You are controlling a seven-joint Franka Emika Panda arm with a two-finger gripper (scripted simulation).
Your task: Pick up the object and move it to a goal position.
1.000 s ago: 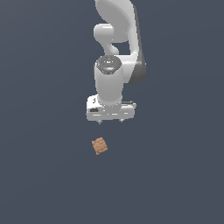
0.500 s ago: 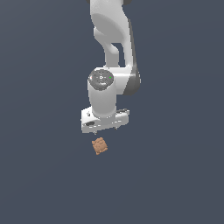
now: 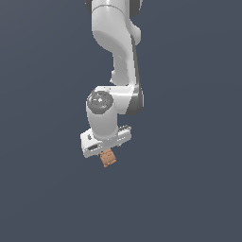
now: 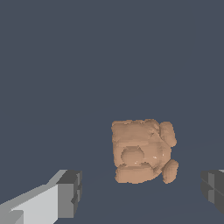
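Note:
The object point(image 3: 108, 159) is a small orange-brown lumpy block lying on the flat grey-blue floor point(image 3: 189, 189). In the exterior view my white gripper point(image 3: 105, 150) hangs right over it and hides its upper part. In the wrist view the object point(image 4: 141, 151) lies between my two fingers, nearer the one at the frame's edge, and touches neither. The gripper point(image 4: 142, 192) is open, with one grey finger pad point(image 4: 70, 193) showing plainly and the other finger pad point(image 4: 213, 190) cut off by the frame's edge.
The white arm point(image 3: 116, 52) comes down from the top of the exterior view. Plain grey-blue floor lies all around.
The arm has come down and moved toward the exterior view's left. The gripper, above and apart from the object before, now stands straight over it. The object has not moved.

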